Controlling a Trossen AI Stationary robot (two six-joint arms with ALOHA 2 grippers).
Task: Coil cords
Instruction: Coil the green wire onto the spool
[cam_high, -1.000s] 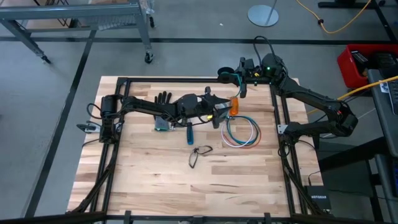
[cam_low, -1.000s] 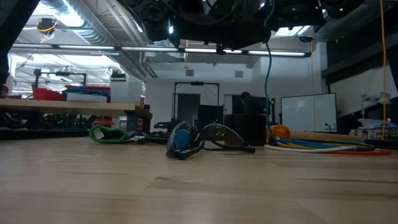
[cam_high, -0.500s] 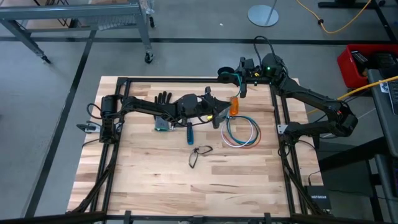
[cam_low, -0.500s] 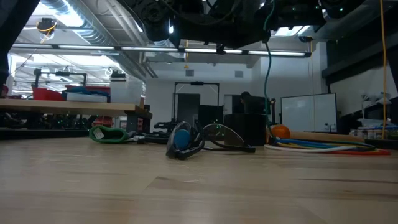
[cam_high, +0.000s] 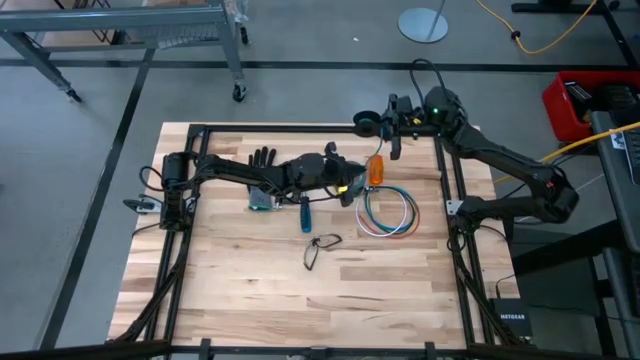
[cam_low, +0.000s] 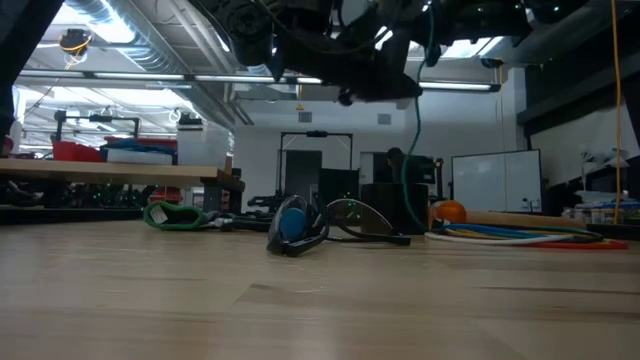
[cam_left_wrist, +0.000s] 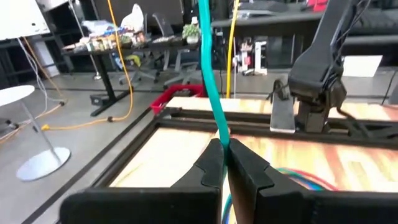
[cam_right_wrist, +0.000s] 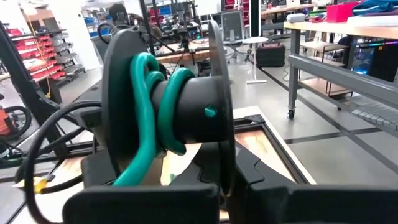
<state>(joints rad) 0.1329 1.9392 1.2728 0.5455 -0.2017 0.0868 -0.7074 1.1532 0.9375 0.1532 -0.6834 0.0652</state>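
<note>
A teal cord (cam_left_wrist: 211, 81) runs from a black spool (cam_right_wrist: 180, 93) down past my left gripper (cam_left_wrist: 225, 152), which is shut on it near the table's middle (cam_high: 352, 188). At the far edge my right gripper (cam_right_wrist: 224, 177) is shut on the spool (cam_high: 366, 122), which has a few turns of teal cord on its hub. The cords (cam_high: 390, 213), a loose ring of white, blue and red wires, lie flat on the table right of my left gripper, touched by no gripper. My left gripper pinches a middle stretch of the teal cord (cam_left_wrist: 219, 138) between its two fingertips. The fingers come level from the table's left and lie across the cord. Above them the cord rises straight toward the spool; below them it drops toward the table (cam_low: 408, 190). My right gripper pinches the rim of the spool's thin flange (cam_right_wrist: 219, 158) between its two fingers. The spool is lifted clear of the table, its flanges on edge and its hub level, with the teal cord wound on the hub (cam_right_wrist: 155, 93).
An orange object (cam_high: 376, 170) sits just beyond the wire ring. A blue-handled screwdriver (cam_high: 305, 212), glasses (cam_high: 320, 246), a black glove (cam_high: 262, 157) and a small green item (cam_high: 260, 200) lie left of centre. A black frame (cam_high: 300, 130) borders the table. The near half has free room.
The hanging stretch of the teal cord has swung sideways in the low view. The arms above it have shifted and tipped a little. My right gripper has moved the spool slightly toward the table's right edge.
</note>
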